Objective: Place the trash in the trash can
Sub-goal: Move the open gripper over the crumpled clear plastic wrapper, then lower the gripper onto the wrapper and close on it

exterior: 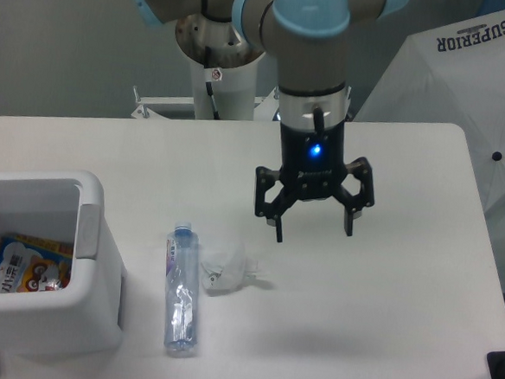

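both fingers (278, 229) of the gripper (313, 228) are spread wide apart and grasp nothing; they point down at a slant and hang above the white counter (385, 277), with a blue light glowing on the gripper body above them. the gripper sits up and to the right of the trash, not touching any of it.

the plastic bottle (181, 289) lies flat on the counter, its pale blue cap toward the far side and its base toward the near edge, running roughly lengthwise away from the camera. the crumpled clear wrapper (228, 272) lies just beside the bottle on its right, about level with the bottle's upper half; whether the two touch is hard to tell.

the trash can (88, 304) stands at the left edge of the counter, upright, with its grey strip on the side that faces the bottle. the bottle is near it but apart from it. inside the can lies a colourful printed packet (20, 265).

a white umbrella (468, 74) with the word "superior" on it stands beyond the counter's right far corner.
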